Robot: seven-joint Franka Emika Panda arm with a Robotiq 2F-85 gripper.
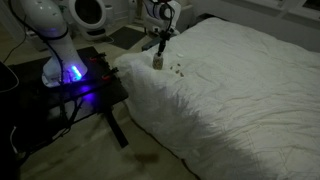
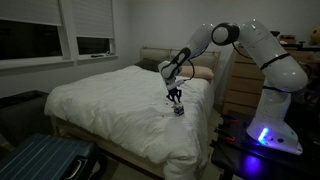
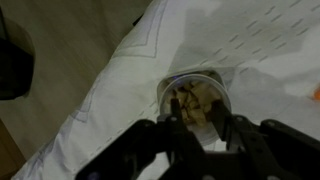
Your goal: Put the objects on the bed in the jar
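Note:
The jar (image 1: 157, 62) stands upright near the corner of the white bed (image 1: 240, 90); it also shows as a small jar (image 2: 179, 110) in both exterior views. A few tiny dark objects (image 1: 175, 69) lie on the cover just beside it. My gripper (image 1: 160, 47) hangs straight over the jar's mouth. In the wrist view the gripper (image 3: 198, 106) has its two fingers partly closed and closing, at the mouth of the jar (image 3: 195, 92), with brownish bits between them. Brownish bits lie inside the jar.
A black table (image 1: 95, 85) carries the robot base with its blue light, close to the bed's edge. A wooden dresser (image 2: 240, 90) stands behind the arm. A blue suitcase (image 2: 40, 160) sits at the foot of the bed. Pillows (image 2: 200, 72) lie at the head.

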